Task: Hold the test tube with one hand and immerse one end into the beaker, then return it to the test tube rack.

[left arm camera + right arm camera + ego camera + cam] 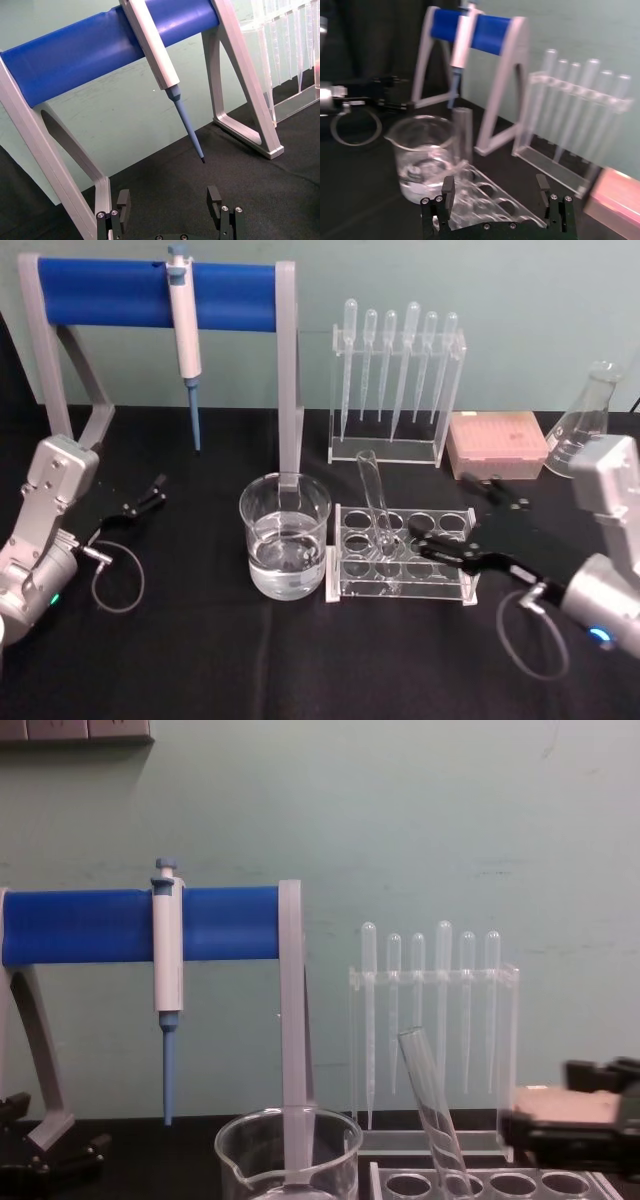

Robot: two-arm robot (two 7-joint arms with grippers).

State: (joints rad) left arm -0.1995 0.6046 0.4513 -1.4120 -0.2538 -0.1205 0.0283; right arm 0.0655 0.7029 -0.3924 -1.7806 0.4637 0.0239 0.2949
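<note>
Test tube (375, 502) stands in the rack (455, 585), mouth leaning toward 11 o'clock, beaker (285, 540) at its 9. It's just at 9 o'clock of my right end effector (420, 543), which is wide and empty, so that's the nearer arm. Left end effector (148, 492) sits wide, well apart.

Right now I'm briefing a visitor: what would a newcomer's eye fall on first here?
The blue bar at back left, a micropipette hanging from it, stands out most. Next comes the tube leaning in the rack at centre, right of the beaker of clear liquid, with the open right gripper by the rack. The left gripper rests open at far left.
</note>
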